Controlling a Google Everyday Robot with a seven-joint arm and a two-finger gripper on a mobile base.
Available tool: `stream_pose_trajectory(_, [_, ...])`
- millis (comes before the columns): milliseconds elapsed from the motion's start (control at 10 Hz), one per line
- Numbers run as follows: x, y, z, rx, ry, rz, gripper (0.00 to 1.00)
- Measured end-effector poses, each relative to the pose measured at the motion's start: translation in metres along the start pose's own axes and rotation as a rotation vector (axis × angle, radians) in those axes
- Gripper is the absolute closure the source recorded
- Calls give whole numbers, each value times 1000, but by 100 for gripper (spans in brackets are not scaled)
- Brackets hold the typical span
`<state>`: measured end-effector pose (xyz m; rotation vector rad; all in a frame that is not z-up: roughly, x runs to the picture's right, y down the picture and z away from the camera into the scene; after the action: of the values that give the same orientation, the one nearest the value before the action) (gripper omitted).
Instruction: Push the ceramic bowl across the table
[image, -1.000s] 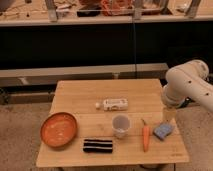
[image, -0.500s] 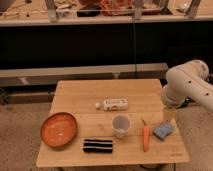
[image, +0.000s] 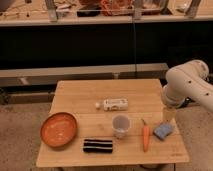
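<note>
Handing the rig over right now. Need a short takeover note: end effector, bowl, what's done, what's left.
End effector: open and empty, hanging over the right edge of the table, high above the blue sponge.
Ceramic bowl: upright at the near-left corner as the camera sees it, nothing touching it.
Done: nothing yet, no contact with the bowl.
Left: bring the arm across, probably clearing the white cup and carrot, set the end effector against the bowl's rim, then push it across the table.

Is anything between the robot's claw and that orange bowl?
Yes. The gripper hangs over the right edge of the table; the carrot and white cup lie between it and the ceramic bowl at front left.
</note>
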<state>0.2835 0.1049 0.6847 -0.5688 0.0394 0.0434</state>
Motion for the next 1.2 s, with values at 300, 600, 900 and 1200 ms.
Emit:
stream_pose_trajectory(300, [-12, 0, -1, 1, 0, -32, 20])
stream_pose_trajectory(600, [-67, -2, -3, 1, -8, -103, 20])
stream_pose_trajectory(900, [-96, 0, -4, -1, -14, -161, 20])
stream_pose_trajectory(1200, [-146, 4, -2, -1, -32, -234, 20])
